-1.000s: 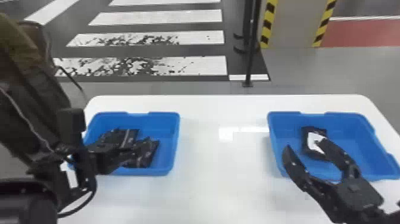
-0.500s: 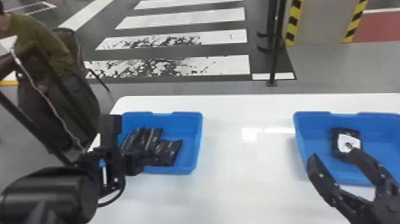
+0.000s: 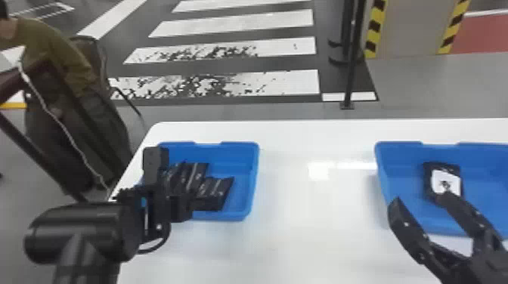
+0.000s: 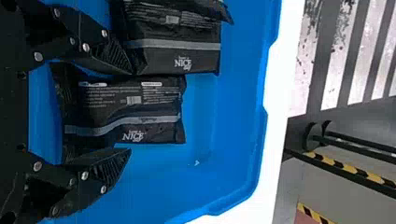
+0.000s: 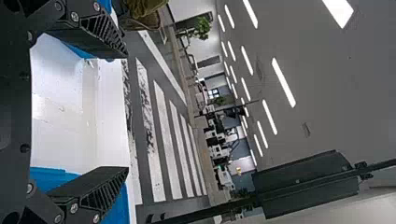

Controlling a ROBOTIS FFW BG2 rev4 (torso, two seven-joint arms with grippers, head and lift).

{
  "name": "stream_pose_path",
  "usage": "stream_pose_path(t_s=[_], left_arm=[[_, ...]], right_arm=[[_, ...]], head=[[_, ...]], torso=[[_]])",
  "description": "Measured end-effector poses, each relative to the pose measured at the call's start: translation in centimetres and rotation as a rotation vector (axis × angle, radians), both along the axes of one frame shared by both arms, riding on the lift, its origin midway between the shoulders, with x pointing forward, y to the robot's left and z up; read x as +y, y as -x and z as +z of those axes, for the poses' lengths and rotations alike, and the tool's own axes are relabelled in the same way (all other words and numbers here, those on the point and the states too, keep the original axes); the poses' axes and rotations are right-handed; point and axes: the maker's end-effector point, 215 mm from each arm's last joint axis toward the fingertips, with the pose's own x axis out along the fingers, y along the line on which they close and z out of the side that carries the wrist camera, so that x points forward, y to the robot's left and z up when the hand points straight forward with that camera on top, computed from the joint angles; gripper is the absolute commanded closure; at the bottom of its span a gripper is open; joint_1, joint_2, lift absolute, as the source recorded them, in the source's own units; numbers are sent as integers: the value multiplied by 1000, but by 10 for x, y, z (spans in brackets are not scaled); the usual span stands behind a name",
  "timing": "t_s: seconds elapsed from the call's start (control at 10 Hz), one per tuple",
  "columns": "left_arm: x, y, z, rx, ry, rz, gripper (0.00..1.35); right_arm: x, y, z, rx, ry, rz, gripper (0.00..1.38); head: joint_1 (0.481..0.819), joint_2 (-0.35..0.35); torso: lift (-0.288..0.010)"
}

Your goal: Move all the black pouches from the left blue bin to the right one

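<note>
the flat black plastic pouch with a grey band and pale print (image 4: 154,100) lies in the left blue bin, a shallow rectangular plastic tray (image 3: 252,177); with twelve o'clock pointing away from the robot, the other black pouches (image 3: 194,173) lie at its ten o'clock, crowded close together in the same bin; the left gripper, black with two flat fingers (image 3: 170,189), is at its nine o'clock, low over the bin; the left wrist view shows its fingers spread, one beside each long side of the banded pouch, though whether either touches it i cannot tell.

from the middle of the glossy white table (image 3: 302,226), the left bin sits at nine o'clock and the right blue bin, another shallow plastic tray (image 3: 381,177), at three; inside that one lies a single black pouch with a white square face (image 3: 429,175); at this pouch's seven o'clock is the right gripper, also black and two-fingered (image 3: 420,199), its fingers wide apart with nothing between them in the right wrist view; one fingertip overlaps the pouch's near edge in the head view, contact unclear.

past the table, a white-striped crosswalk (image 3: 242,19) runs at eleven o'clock; a thin black post (image 3: 352,75) stands at one, just before a grey panel edged in yellow and black (image 3: 414,30).
</note>
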Motion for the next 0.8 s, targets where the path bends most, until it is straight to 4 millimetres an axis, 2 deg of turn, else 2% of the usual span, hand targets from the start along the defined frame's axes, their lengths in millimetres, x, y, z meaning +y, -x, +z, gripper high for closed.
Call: stream_pose_path(t_s=[0.1, 0.2, 0.4, 0.5, 0.8], left_arm=[[-2, 2, -4, 15, 7, -4, 1127], [1, 4, -6, 20, -1, -1, 1197], [8, 1, -6, -5, -26, 1, 1210], [7, -2, 3, -41, -27, -6, 1210], [-12, 2, 51, -167, -16, -56, 1210]], right_arm=[[0, 0, -1, 4, -5, 1, 179], [1, 0, -2, 7, -8, 2, 179], [1, 1, -3, 11, -13, 5, 179], [2, 1, -3, 11, -15, 6, 179], [6, 1, -3, 17, -31, 18, 190]], head=[[695, 184], [695, 186], [695, 198], [695, 197], [695, 179]], torso=[[-140], [-140], [-140], [-140], [-140]])
